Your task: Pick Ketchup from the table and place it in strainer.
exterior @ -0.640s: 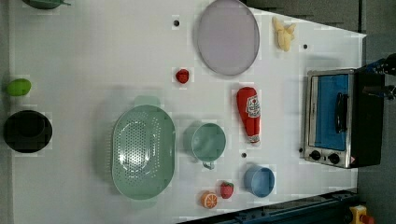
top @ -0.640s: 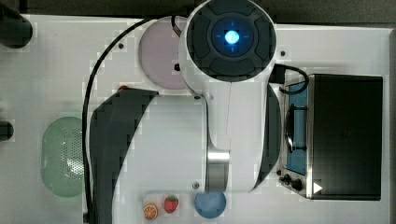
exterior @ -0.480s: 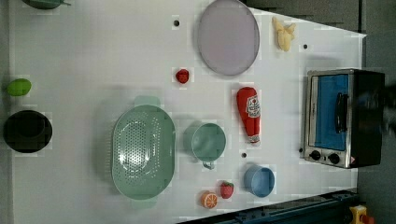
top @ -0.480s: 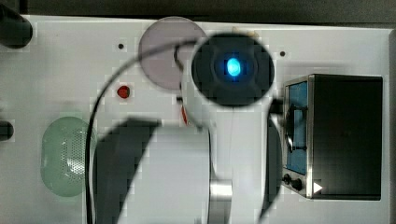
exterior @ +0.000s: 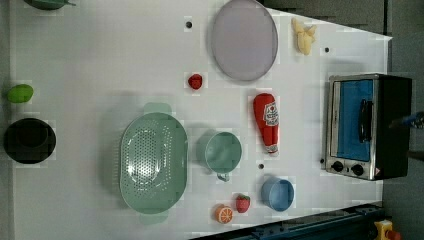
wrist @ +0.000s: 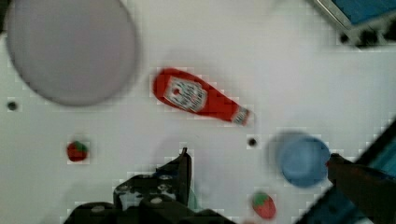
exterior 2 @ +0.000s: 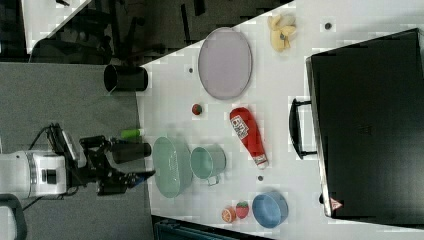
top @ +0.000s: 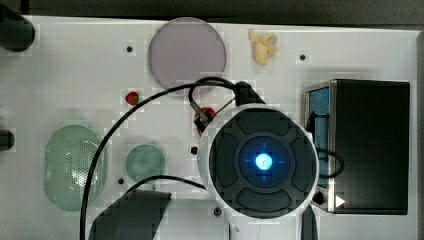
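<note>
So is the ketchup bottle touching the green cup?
Apart. In the left view, bare white table shows between the ketchup bottle and the green cup.

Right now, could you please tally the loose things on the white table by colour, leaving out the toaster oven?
Red: 3 - ketchup bottle, two strawberries
Green: 3 - strainer, cup, lime
Blue: 1 - bowl
Lilac: 1 - plate
Orange: 1 - orange slice
Yellow: 1 - banana
Black: 2 - mug, cup
Total: 12
</note>
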